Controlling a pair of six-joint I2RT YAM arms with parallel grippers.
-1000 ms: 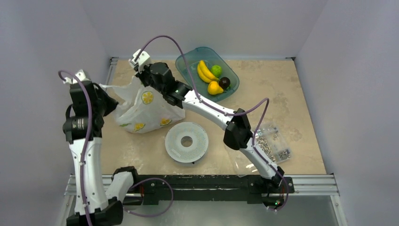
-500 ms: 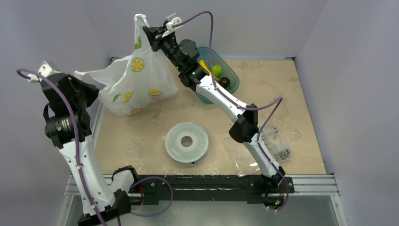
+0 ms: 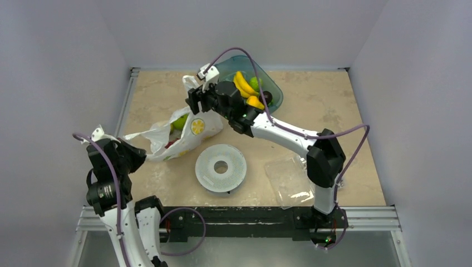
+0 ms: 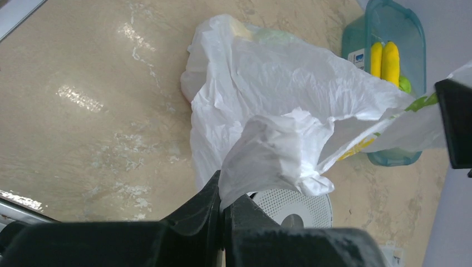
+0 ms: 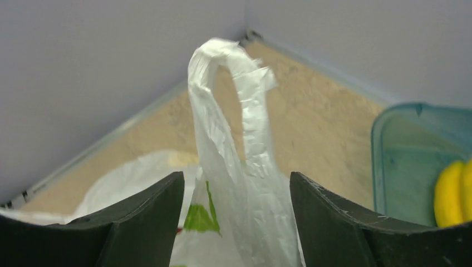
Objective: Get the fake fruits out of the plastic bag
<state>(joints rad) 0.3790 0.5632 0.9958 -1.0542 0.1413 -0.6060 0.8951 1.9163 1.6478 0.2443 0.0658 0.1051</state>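
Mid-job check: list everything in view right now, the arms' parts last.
plastic bag: one, white with yellow prints, lying left of centre
green apple: one, green, in the bag's mouth
red fruit: one, red, in the bag
tub: one, teal, far centre
banana bunch: one, yellow, in the tub
green fruit, yellow fruit, dark fruit: one each, in the tub
disc: one, white, near centre
clear bag: one, transparent, near right
left gripper: black, shut on the plastic bag
right gripper: black, open around the bag's handle

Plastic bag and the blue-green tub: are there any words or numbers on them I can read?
No text here can be read.
On the teal tub: a white sticker with dark marks, too small and blurred to read.
On the plastic bag: only lemon pictures, no letters.
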